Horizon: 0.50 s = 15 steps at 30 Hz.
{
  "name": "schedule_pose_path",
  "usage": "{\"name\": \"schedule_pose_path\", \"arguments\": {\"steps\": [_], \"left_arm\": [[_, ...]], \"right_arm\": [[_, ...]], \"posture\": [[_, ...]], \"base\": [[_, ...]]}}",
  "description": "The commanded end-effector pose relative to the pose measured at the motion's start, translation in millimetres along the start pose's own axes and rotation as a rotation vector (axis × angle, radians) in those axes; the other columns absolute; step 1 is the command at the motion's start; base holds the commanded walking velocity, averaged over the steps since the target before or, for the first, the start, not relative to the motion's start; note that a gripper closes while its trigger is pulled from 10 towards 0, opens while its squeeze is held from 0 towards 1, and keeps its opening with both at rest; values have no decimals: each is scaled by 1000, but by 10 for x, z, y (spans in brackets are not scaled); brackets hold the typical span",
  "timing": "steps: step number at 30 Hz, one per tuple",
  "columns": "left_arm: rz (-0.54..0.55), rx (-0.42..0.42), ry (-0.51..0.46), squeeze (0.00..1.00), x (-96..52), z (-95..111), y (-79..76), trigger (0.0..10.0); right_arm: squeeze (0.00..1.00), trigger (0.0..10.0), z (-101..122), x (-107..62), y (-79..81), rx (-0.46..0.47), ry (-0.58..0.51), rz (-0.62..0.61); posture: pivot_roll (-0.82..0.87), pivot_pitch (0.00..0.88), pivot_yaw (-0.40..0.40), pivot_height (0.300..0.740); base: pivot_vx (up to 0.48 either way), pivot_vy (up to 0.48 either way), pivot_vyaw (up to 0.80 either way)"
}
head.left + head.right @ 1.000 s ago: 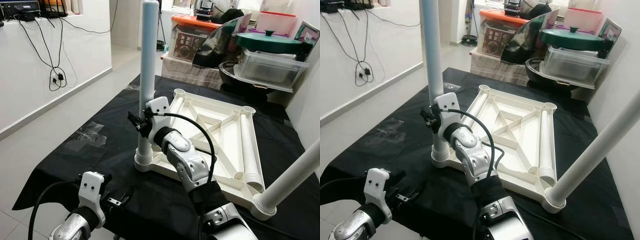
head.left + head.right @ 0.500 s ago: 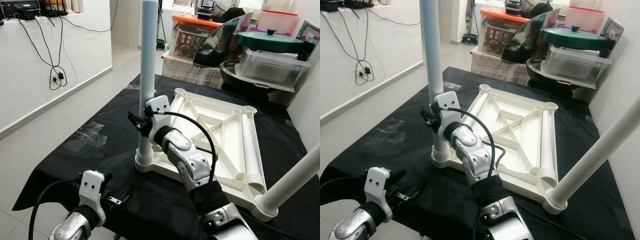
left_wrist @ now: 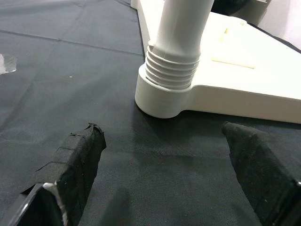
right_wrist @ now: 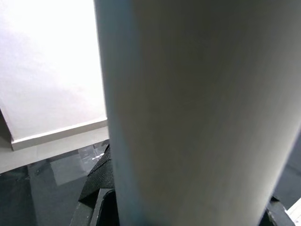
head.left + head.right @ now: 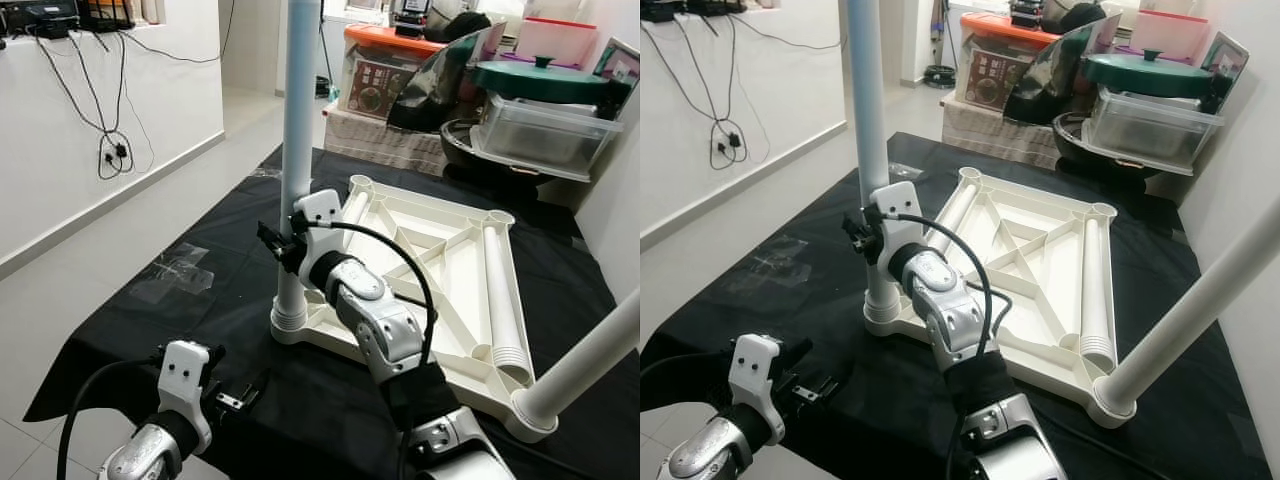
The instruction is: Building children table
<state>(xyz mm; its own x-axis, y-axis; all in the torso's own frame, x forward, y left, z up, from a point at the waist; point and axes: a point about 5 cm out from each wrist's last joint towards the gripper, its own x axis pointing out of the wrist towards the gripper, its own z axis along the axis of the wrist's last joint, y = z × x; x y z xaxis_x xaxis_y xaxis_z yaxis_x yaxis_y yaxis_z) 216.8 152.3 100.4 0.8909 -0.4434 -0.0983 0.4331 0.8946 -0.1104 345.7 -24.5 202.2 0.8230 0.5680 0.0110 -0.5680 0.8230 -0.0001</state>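
Note:
A white children's table top (image 5: 440, 250) lies upside down on the black cloth. A pale blue leg (image 5: 298, 120) stands upright in its near left corner socket. My right gripper (image 5: 283, 247) is shut on this leg, a little above the ribbed base (image 3: 171, 70). In the right wrist view the leg (image 4: 197, 113) fills the space between the fingers. A second leg (image 5: 590, 350) sits in the near right corner socket and leans out to the right. My left gripper (image 5: 235, 400) hovers low near the cloth's front edge, open, its fingers (image 3: 77, 160) wide apart and facing the upright leg's base.
A ribbed loose leg (image 5: 505, 300) lies inside the top along its right side. Storage boxes (image 5: 385, 70) and a green-lidded container (image 5: 540, 110) crowd the back right. The tiled floor (image 5: 90, 260) and a wall with hanging cables (image 5: 110, 150) lie to the left.
The view has shifted slightly. My right gripper stays on the upright leg and my left gripper stays low in front.

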Motion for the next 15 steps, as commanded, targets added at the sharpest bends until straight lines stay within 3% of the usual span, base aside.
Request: {"name": "schedule_pose_path", "arguments": {"steps": [1, 5, 6, 7, 8, 9, 15], "left_arm": [[-10, 12, 21, 0, 5, -35, -7, 10000], [-11, 12, 22, 0, 4, -34, -7, 10000], [-12, 13, 23, 0, 4, -34, -5, 10000], [-14, 14, 24, 0, 4, -34, -5, 10000], [-14, 14, 24, 0, 4, -34, -5, 10000], [-15, 14, 24, 0, 3, -34, -3, 10000], [-16, 16, 26, 0, 6, -34, 3, 10000]], "right_arm": [[0, 10000, -287, -49, -50, 53, 126, -33], [0, 10000, -287, -55, -44, 58, 124, -34], [463, 10000, -279, -61, -42, 63, 119, -35], [702, 10000, -266, -66, -45, 66, 111, -38], [702, 10000, -266, -66, -45, 66, 111, -38], [1000, 10000, -247, -68, -50, 67, 101, -41], [1000, 10000, -167, -73, -62, 68, 63, -40]], "posture": [[83, 0, -99, 740], [83, 0, -97, 740], [82, 0, -95, 740], [82, 0, -95, 740], [82, 0, -95, 740], [81, 0, -93, 740], [83, 0, -91, 740]], "base": [[0, 0, 0], [0, 0, 0], [0, 0, 0], [0, 0, 0], [0, 0, 0], [0, 0, 0], [0, 0, 0]]}}
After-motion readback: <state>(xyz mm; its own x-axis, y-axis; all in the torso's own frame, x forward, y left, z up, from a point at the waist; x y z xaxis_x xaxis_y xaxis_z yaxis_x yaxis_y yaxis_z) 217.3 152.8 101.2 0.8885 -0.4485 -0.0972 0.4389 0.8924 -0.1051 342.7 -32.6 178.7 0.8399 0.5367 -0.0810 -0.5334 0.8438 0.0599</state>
